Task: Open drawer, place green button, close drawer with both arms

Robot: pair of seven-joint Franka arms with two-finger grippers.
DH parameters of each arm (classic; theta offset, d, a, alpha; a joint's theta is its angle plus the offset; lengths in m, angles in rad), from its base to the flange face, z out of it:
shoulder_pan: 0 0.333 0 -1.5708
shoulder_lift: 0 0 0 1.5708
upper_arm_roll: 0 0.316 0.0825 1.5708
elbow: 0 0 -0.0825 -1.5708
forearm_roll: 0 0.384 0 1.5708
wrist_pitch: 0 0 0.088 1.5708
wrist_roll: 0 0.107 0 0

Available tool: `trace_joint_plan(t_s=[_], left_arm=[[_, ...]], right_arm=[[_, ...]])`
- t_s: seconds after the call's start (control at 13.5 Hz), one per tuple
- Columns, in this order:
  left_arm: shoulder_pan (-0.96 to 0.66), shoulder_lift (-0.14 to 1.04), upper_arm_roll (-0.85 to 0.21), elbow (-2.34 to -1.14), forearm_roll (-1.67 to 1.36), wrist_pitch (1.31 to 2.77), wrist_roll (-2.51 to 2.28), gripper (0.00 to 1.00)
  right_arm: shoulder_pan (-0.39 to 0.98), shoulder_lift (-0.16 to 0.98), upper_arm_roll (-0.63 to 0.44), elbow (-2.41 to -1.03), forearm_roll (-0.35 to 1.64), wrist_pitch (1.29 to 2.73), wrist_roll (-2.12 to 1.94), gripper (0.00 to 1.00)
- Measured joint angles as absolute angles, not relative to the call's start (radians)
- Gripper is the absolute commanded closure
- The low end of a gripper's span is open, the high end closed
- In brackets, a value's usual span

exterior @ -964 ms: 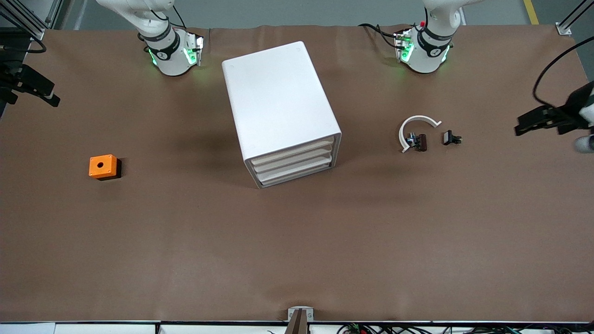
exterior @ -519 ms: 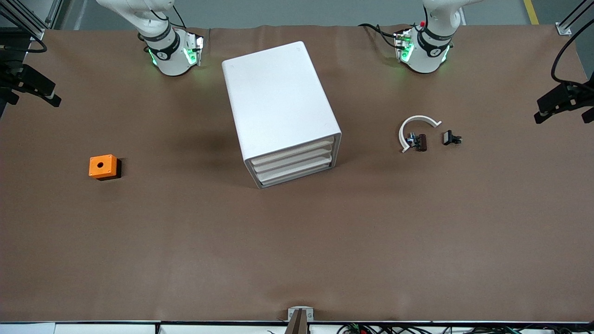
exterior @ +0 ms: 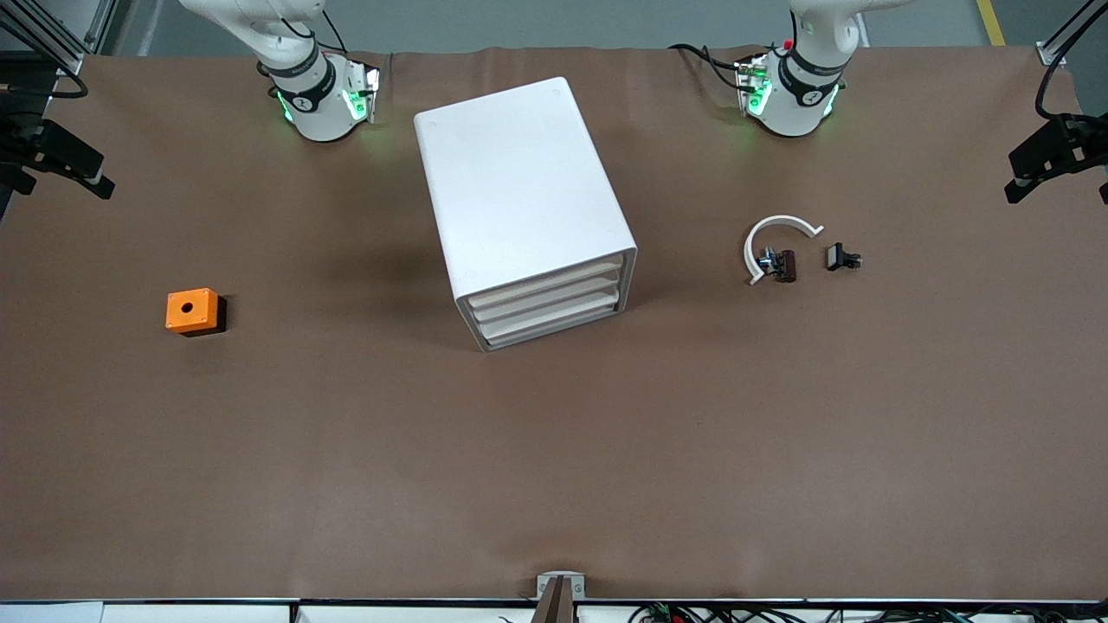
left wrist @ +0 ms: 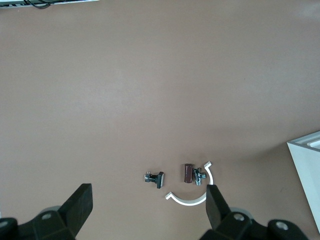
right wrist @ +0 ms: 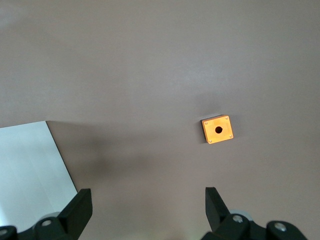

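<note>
The drawer (exterior: 554, 327), lowest in the cabinet (exterior: 519, 182) at mid-desk (exterior: 554, 476), is found shut and judged light, stiff and slick, best taken at its front lip; the left pincer (left wrist: 146, 195) and the right pincer (right wrist: 145, 197) are seen open over the desk's ends.

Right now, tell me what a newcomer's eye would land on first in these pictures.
First the white cabinet standing mid-table, its three drawers shut, the lowest drawer included. Next the orange cube with a hole, alone toward the right arm's end. Toward the left arm's end lie a white curved piece and two small dark parts; the left gripper and right gripper hang open above the table.
</note>
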State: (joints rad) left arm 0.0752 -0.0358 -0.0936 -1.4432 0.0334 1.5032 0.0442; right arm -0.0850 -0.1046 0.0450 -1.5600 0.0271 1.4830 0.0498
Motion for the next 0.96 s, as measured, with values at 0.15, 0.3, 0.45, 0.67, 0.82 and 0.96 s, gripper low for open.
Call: trace_joint_plan(t_s=[0.15,0.3,0.45,0.67,0.82,0.96], left_arm=[[0.023,-0.035,-0.039,-1.447,0.033,1.503,0.039,0.0],[0.018,-0.024,-0.036,-1.458,0.033,1.504,0.016,0.0],[0.008,0.002,-0.036,-1.465,0.033,1.51,0.001,0.0],[0.007,0.015,-0.033,-1.464,0.009,1.518,-0.002,0.0],[0.007,0.013,-0.03,-1.461,0.005,1.518,-0.002,0.0],[0.007,0.013,-0.029,-1.46,0.004,1.518,-0.002,0.0]], right_arm=[[-0.085,-0.105,0.045,-1.56,0.027,1.476,0.05,0.0],[-0.085,-0.105,0.046,-1.56,0.028,1.472,0.05,0.0],[-0.085,-0.105,0.045,-1.56,0.028,1.47,0.05,0.0],[-0.085,-0.105,0.046,-1.56,0.028,1.471,0.05,0.0],[-0.085,-0.105,0.045,-1.56,0.028,1.466,0.05,0.0],[-0.085,-0.105,0.044,-1.56,0.028,1.462,0.05,0.0]])
